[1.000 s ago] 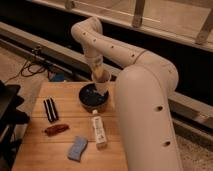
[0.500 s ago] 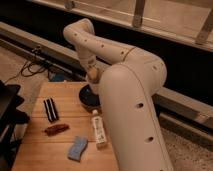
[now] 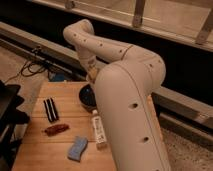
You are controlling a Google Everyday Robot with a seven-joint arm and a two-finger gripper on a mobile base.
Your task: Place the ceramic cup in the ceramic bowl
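Observation:
The dark blue-black ceramic bowl (image 3: 86,97) sits at the far middle of the wooden table (image 3: 37,150); only its left part shows, the rest is behind my white arm. My gripper (image 3: 92,76) is well above the bowl, mostly hidden by the forearm. The ceramic cup is mostly hidden by the arm; it is in the gripper.
On the table lie a black striped object (image 3: 50,109), a reddish-brown item (image 3: 56,129), a blue sponge (image 3: 77,147) and a white labelled bottle (image 3: 98,129) lying on its side. A black chair (image 3: 7,115) stands at the left edge. Cables (image 3: 35,65) lie on the floor behind.
My arm has swung left and its elbow has come closer to the camera, so it now covers most of the bowl and the table's right side. The other objects have not moved.

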